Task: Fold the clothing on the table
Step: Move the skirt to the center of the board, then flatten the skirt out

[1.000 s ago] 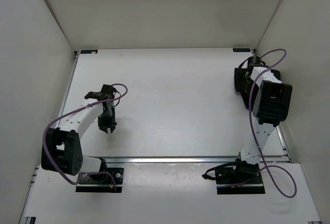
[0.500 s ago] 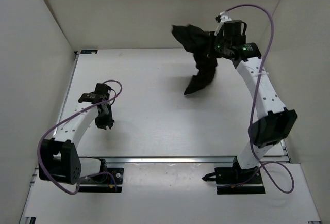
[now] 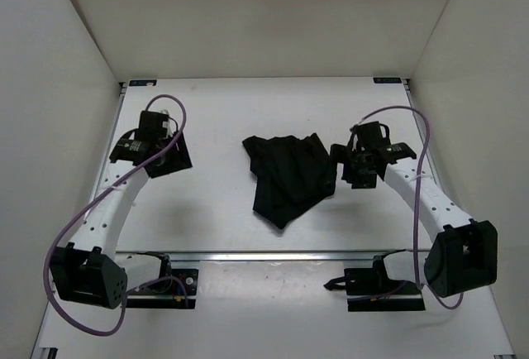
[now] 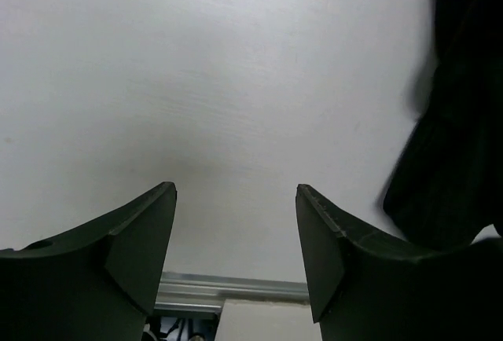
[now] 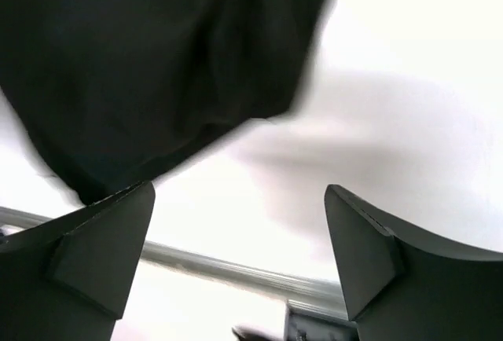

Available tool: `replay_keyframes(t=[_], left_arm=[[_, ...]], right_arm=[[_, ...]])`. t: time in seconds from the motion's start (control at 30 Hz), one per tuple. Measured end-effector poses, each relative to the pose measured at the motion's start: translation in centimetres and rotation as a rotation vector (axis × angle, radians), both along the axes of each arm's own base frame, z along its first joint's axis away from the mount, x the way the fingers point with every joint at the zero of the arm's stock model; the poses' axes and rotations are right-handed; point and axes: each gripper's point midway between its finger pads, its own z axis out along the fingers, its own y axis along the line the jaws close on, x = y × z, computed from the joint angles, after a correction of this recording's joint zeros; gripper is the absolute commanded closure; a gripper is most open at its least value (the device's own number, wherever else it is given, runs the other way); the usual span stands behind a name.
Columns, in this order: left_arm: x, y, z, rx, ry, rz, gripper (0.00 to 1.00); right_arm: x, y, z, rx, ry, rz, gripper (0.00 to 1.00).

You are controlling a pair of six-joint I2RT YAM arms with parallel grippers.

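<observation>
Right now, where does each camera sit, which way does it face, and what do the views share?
Top external: above and behind the bases, looking down on the table; both arms show, with the clothing between the left gripper and the right gripper.
Left wrist: on the left wrist, looking past its open fingers at bare tabletop, clothing at the right edge.
Right wrist: on the right wrist, looking past its open fingers at the clothing.
Shared: all three show the clothing and the silver rail.
</observation>
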Motion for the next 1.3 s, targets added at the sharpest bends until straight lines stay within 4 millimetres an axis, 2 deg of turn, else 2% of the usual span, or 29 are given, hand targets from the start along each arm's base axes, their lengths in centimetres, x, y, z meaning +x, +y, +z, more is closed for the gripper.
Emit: replay_keyframes(t=[0.07,0.1,0.17,0.23,0.4,0.5,0.6,0.63,0.77,1.0,1.03,1.1,1.23,1.3], left_arm=[[-0.7,-0.8,-1.9,-0.008,0.049,-0.018,0.29],[-1.3,-1.5,-3.0,-0.005,0.084,-0.038,0.28],[-2.7,-3.8,-5.1,-0.007,0.152,-0.104,0.28],[-4.1,-6.3,-7.2,-0.024,0.214,-0.162,0.21],[-9.0,-12.4,-12.7,-0.151,0.360,-0.233,0.13],[-10.7,-14.8,-14.5,-0.250,0.418,-0.198,0.12],[-11.0,-17.2,-15.1,-0.312,0.436,-0.167,0.12],[-10.9,-18.1,-15.0,-0.326,0.433,-0.165,0.09],[-9.9,-21.8,-13.4,-0.432,0.379,-0.144,0.12],[-8.6,-24.8,-12.0,-0.527,0.332,-0.105,0.14],[-8.5,-25.2,-12.2,-0.526,0.336,-0.106,0.23],[-8.4,-26.0,-12.6,-0.523,0.349,-0.097,0.64],[-9.2,-26.9,-13.9,-0.486,0.383,-0.103,0.91],[-9.5,-27.0,-14.2,-0.466,0.400,-0.107,0.94]], right_arm=[[-1.8,-1.1,-1.8,-0.036,0.066,-0.014,0.12],[-2.1,-1.7,-1.9,-0.049,0.070,-0.028,0.12],[-1.9,-2.5,-1.2,-0.069,0.035,-0.047,0.14],[-1.7,-2.6,-0.5,-0.082,-0.001,-0.050,0.14],[-1.9,-0.3,-0.3,-0.082,-0.034,0.025,0.16],[-1.8,1.4,-0.3,-0.068,-0.052,0.073,0.16],[-1.4,2.8,-1.1,-0.069,-0.047,0.113,0.18],[-1.2,3.2,-1.5,-0.072,-0.041,0.124,0.18],[-0.6,4.1,-2.9,-0.086,-0.007,0.150,0.19],[0.3,4.6,-4.0,-0.096,-0.001,0.171,0.19],[0.4,4.7,-4.1,-0.100,0.000,0.177,0.19],[0.8,4.9,-4.0,-0.103,-0.002,0.183,0.19],[1.7,5.7,-3.3,-0.094,-0.026,0.210,0.16],[2.2,6.3,-2.8,-0.087,-0.043,0.229,0.15]])
